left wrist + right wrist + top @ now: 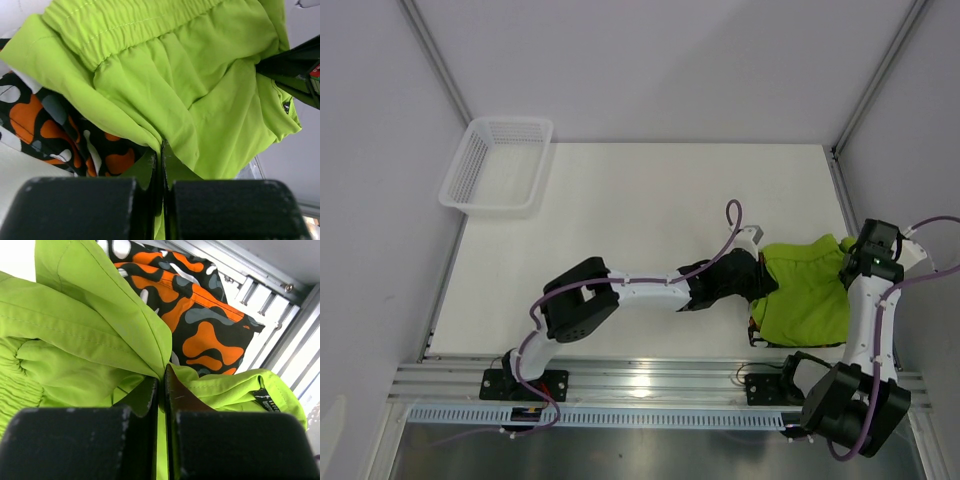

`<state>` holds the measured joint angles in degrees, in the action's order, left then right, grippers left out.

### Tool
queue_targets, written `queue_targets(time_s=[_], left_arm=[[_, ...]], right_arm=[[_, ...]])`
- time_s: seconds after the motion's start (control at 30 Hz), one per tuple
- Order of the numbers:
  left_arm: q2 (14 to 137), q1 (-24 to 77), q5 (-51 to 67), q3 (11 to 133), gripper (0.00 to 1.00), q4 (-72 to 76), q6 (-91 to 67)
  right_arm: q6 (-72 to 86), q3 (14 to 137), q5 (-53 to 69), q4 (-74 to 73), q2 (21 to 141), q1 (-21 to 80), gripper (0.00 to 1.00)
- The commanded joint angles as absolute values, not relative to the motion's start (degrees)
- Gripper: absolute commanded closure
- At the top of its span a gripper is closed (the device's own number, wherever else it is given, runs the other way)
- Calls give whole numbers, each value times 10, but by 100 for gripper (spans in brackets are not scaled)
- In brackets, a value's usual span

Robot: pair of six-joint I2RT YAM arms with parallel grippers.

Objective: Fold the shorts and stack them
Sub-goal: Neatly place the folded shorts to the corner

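Lying at the near right of the white tabletop (pixel 620 220), the plain lime green cloth shorts (pixel 807 290) sit bunched on top of the orange, black, white and grey camouflage cloth shorts (pixel 45 125), which peek out from under their near left edge. The left gripper (pixel 161 150) is pinched tight on a fold of green cloth at the left side of the shorts, its fingers pressed together with fabric between them. The right gripper (pixel 161 372) is likewise clamped on a green fold at the far right side of the shorts. Whether the camouflage pair underneath is folded is hard to tell, since most of it is covered. A white plastic mesh basket (pixel 498 165) stands well apart at the far left corner of the tabletop.
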<state>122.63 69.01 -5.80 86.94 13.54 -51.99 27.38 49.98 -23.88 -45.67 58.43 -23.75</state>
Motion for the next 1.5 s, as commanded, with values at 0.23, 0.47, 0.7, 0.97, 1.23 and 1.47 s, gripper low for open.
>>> queue_targets(time_s=[0.23, 0.47, 0.7, 0.97, 1.23, 1.47], left_arm=[[1255, 678, -24, 864, 96, 189, -542], [1258, 678, -47, 860, 31, 140, -533], [1228, 672, -69, 834, 1, 116, -515], [1152, 652, -97, 771, 1, 102, -491], [1008, 602, -69, 612, 1, 149, -474], [909, 592, -71, 539, 1, 132, -453]], right_arm=[[299, 475, -222, -363, 613, -297, 78], [287, 489, -185, -344, 628, -318, 1], [280, 537, -111, -356, 609, -317, 1], [285, 481, 242, -238, 534, -309, 1], [425, 346, 504, -35, 458, -232, 1], [510, 200, 545, 158, 429, -199, 1]])
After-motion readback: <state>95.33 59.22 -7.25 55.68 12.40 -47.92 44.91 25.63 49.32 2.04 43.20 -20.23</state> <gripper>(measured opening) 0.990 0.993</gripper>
